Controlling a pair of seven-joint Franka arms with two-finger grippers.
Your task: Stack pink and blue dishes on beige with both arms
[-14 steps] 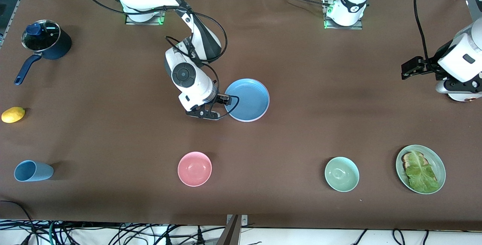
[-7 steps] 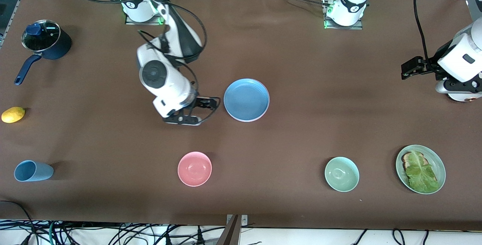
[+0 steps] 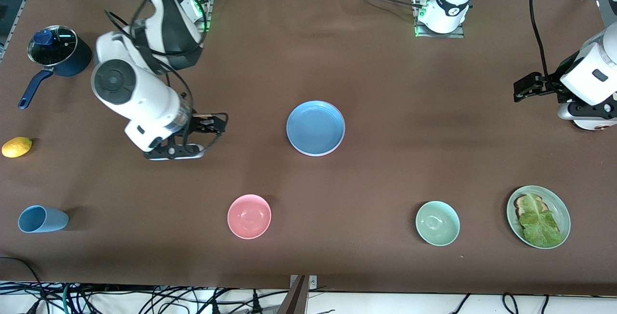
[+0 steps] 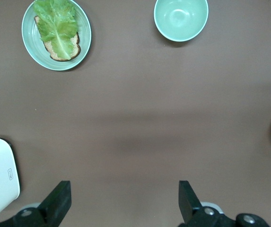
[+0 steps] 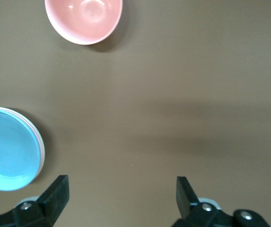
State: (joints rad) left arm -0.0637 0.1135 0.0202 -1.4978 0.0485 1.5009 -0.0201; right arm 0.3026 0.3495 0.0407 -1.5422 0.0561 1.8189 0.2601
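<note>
The blue plate [image 3: 315, 127] lies flat in the middle of the table, on top of a stack. Under its edge a thin pink rim [image 5: 40, 144] of the pink plate shows in the right wrist view. The beige plate is hidden; only a pale line runs along the stack's near edge. My right gripper [image 3: 219, 125] hangs open and empty over bare table, away from the stack toward the right arm's end. Its fingers [image 5: 59, 189] stand wide apart. My left gripper [image 3: 518, 89] waits open and empty over the left arm's end of the table, fingers [image 4: 62, 194] wide.
A pink bowl [image 3: 249, 216] and a green bowl [image 3: 437, 223] sit nearer the front camera than the stack. A green plate with lettuce [image 3: 538, 216] lies at the left arm's end. A blue cup [image 3: 42, 219], a lemon [image 3: 17, 146] and a lidded pot [image 3: 59, 56] stand at the right arm's end.
My right gripper left the blue plate's rim, opened fully and drew back toward the right arm's end of the table. The plate stayed put. The left arm has not moved.
</note>
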